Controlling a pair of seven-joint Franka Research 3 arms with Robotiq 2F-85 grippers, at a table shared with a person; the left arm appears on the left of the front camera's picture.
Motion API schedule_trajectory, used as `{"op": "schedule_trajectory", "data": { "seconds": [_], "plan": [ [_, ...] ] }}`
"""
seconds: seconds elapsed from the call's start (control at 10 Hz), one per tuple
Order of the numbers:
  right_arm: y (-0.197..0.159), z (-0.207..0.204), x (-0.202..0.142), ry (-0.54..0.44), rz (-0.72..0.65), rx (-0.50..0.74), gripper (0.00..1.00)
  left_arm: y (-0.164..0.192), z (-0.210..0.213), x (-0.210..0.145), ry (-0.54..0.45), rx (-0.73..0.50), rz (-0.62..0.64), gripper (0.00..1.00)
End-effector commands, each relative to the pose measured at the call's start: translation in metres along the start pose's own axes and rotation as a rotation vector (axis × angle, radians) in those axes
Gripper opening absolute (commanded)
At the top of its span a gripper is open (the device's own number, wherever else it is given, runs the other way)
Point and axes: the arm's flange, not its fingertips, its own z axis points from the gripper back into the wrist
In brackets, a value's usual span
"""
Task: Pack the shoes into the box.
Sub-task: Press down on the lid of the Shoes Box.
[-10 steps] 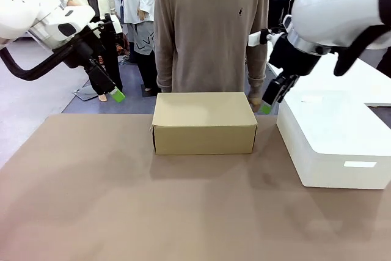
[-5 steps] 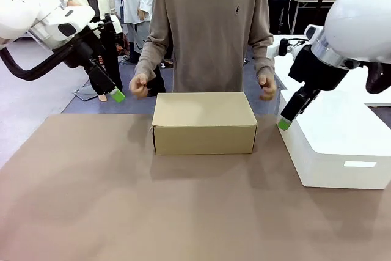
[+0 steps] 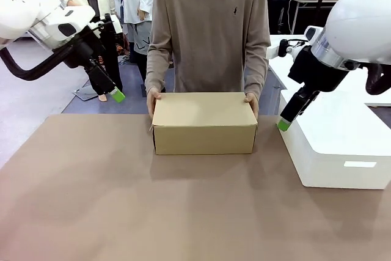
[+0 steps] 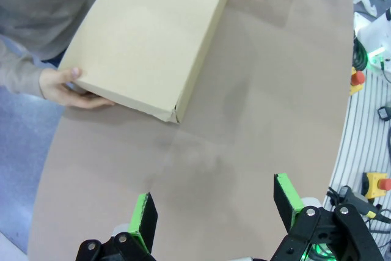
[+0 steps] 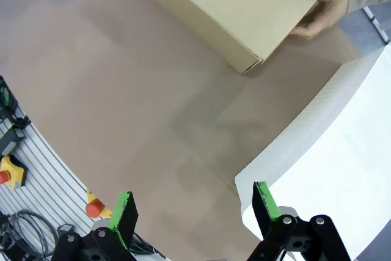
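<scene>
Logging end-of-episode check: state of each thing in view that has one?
box: lid shut, flat on the table, a person's hand on each end.
white box: closed, on the table to the right of the box, untouched.
left gripper: jaws open, empty, raised above the table.
right gripper: jaws open, empty, raised by the white box's edge.
person's hands: holding the box's two ends.

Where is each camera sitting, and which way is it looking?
Front view: sits between the arms, looking across the table at the person holding the closed box; left gripper and right gripper hang in the air.
Left wrist view: rides the left arm, looking down past the open left gripper at the box and one hand.
Right wrist view: rides the right arm, looking down past the open right gripper at the box and white box.
All three views share the box.
</scene>
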Motion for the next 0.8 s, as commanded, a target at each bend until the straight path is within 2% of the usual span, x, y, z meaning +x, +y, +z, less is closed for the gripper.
{"op": "schedule_trajectory", "data": {
  "seconds": [0.0, 0.7],
  "plan": [
    [-0.0024, 0.0013, 0.0034, 0.003, -0.002, -0.007, 1.00, 0.0000, 0.0015, 0.0000, -0.003, 0.005, 0.009, 1.00],
    [-0.0024, 0.0013, 0.0034, 0.003, -0.002, -0.007, 1.00, 0.0000, 0.0015, 0.0000, -0.003, 0.005, 0.009, 1.00]
  ]
}}
